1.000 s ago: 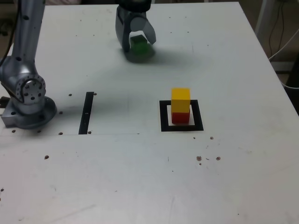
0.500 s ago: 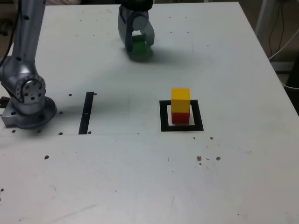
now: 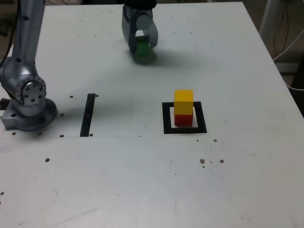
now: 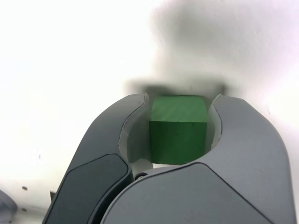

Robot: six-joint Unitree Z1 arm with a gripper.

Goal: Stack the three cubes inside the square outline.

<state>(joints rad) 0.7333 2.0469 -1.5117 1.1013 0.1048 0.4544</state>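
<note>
Green cube (image 4: 179,135): one, gripped between the fingers (image 4: 224,121). Yellow cube (image 3: 184,101): one, atop the red cube (image 3: 183,119). Red cube: one, inside the black square outline (image 3: 203,118).

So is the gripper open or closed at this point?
Shut on the green cube: in the wrist view, the gripper has its jaws against two opposite sides.

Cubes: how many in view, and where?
3. Green between the gripper's jaws; yellow stacked on red, inside the square outline.
</note>
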